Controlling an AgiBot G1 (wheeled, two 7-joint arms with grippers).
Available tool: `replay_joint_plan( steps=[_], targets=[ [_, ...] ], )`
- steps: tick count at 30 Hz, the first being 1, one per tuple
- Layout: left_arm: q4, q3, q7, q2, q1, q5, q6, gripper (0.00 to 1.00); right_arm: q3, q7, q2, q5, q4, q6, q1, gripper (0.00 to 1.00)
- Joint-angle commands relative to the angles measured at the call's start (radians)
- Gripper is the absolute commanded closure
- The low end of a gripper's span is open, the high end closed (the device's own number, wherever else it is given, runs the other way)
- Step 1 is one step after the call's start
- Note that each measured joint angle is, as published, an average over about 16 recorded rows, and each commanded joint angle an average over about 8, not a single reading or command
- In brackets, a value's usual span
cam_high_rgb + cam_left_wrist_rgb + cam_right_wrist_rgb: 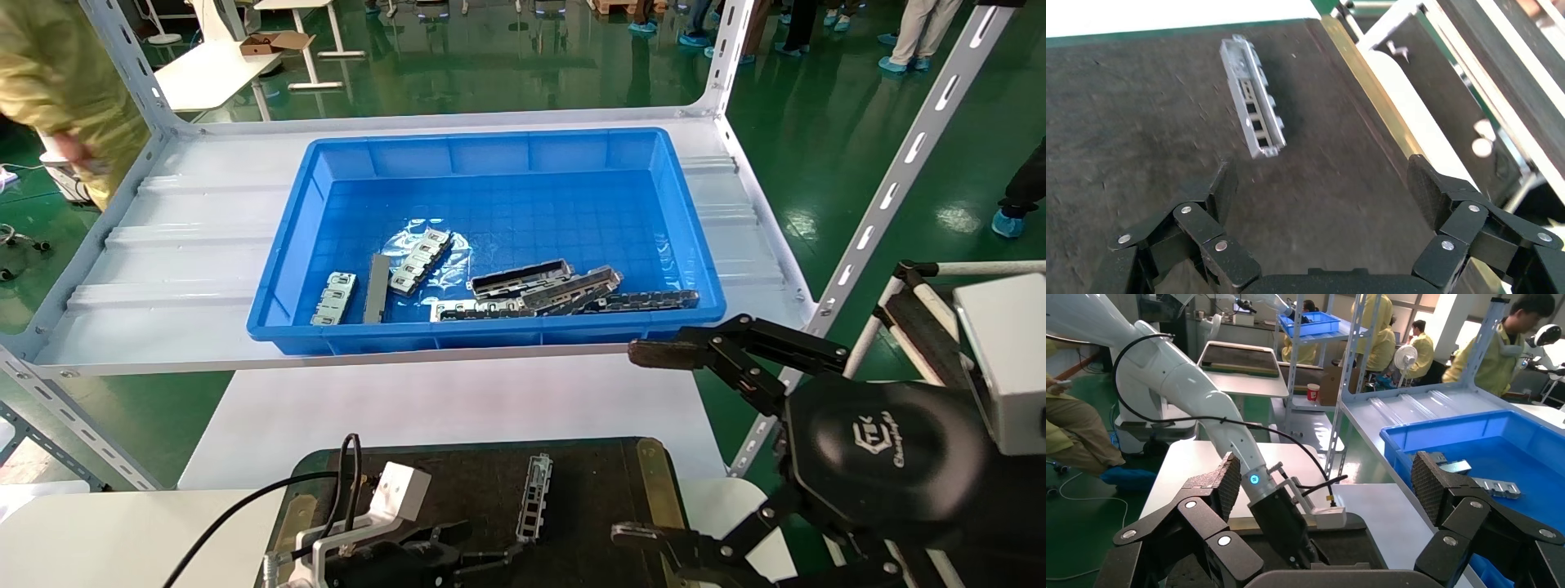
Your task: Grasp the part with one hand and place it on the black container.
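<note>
Already the part (534, 498) lies on the black container (605, 482), with the wide-open left gripper (474, 555) just near of it and the right gripper (654, 445) spread wide to its right.

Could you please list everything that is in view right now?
part: one, silvery-grey, lying on the black container, apart from both grippers
black container: one, brown-black with brass side strips, nearest the robot
blue bin: one, blue, on the shelf
metal pieces: several, silvery and dark, along the bin's near side
shelf: one, pale grey, behind the container
left gripper: black, open, over the container beside the part
right gripper: black, open, raised right of the container
</note>
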Motion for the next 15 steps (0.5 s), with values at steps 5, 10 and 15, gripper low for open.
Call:
replay_joint_plan(
  steps=[5,10,15],
  targets=[
    [-0.001,-0.067,0.117,-0.041,0.009,-0.080,0.148,0.00,0.000,0.000,0.000,0.000,0.000,0.000,0.000,0.00],
    [0.008,-0.137,0.255,-0.069,0.035,-0.172,0.273,0.00,0.000,0.000,0.000,0.000,0.000,0.000,0.000,0.00],
    [0.026,-0.209,0.401,-0.094,0.068,-0.271,0.393,0.00,0.000,0.000,0.000,0.000,0.000,0.000,0.000,0.00]
  ],
)
